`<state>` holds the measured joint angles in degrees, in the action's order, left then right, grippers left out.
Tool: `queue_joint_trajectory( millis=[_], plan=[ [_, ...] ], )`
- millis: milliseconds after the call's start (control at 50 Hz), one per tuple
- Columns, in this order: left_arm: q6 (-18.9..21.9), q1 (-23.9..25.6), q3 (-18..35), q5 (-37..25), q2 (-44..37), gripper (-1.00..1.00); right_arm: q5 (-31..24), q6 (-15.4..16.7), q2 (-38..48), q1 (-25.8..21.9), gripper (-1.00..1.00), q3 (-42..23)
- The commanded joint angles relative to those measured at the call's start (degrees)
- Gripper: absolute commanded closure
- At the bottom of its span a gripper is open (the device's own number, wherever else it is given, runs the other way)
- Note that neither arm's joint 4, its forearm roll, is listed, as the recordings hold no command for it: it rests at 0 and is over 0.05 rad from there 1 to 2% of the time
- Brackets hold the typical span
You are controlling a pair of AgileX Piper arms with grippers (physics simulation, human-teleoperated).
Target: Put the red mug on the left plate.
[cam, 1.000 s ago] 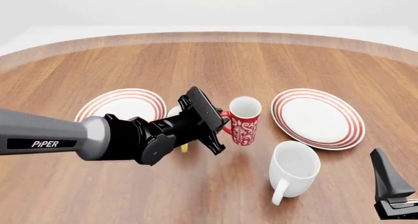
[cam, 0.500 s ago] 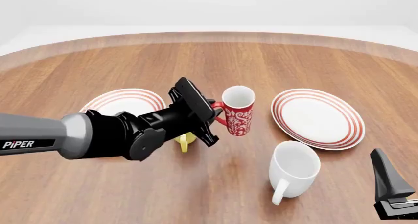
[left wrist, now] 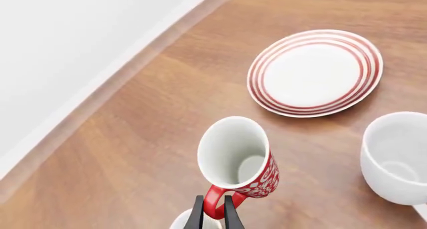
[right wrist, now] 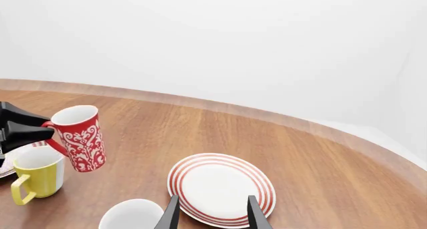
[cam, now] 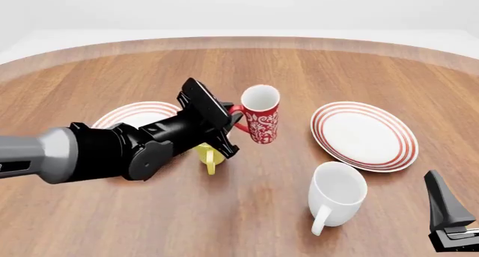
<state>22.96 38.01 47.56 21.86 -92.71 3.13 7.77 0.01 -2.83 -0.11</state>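
The red mug (cam: 259, 121), patterned in white, hangs upright above the table, a little tilted. My left gripper (cam: 233, 114) is shut on its red loop handle (left wrist: 217, 205). In the left wrist view the mug (left wrist: 238, 159) shows its white inside, with the fingers (left wrist: 197, 215) pinching the handle. The left plate (cam: 133, 114) lies to the left of the mug, partly hidden behind my left arm. My right gripper (cam: 449, 219) rests at the table's near right corner; in the right wrist view it (right wrist: 212, 215) is open and holds nothing, far from the red mug (right wrist: 80, 137).
A plain yellow mug (cam: 210, 156) stands just under my left wrist, near the left plate's right edge. A larger white mug (cam: 337, 194) stands near the front, right of centre. The second ringed plate (cam: 364, 135) lies at the right.
My left gripper has lifted the red mug off the table and carried it up and to the left, nearer the left plate. The right arm has not moved.
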Motion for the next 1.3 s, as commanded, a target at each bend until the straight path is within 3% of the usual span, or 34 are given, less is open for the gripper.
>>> queue_joint_trajectory(
  millis=[20, 840, 1300],
  plan=[
    [0.33, -1.68, -1.54, 0.87, 2.28, 1.00, -0.01, -0.04, 0.00, 0.02, -1.00, 0.00],
    [-0.62, -12.36, -4.18, 4.24, 4.68, 1.00, 0.00, -0.02, 0.00, 0.00, -1.00, 0.00],
    [-0.73, -19.36, -8.93, 7.60, 6.92, 1.00, -0.04, -0.02, 0.00, 0.01, -1.00, 0.00]
  ],
)
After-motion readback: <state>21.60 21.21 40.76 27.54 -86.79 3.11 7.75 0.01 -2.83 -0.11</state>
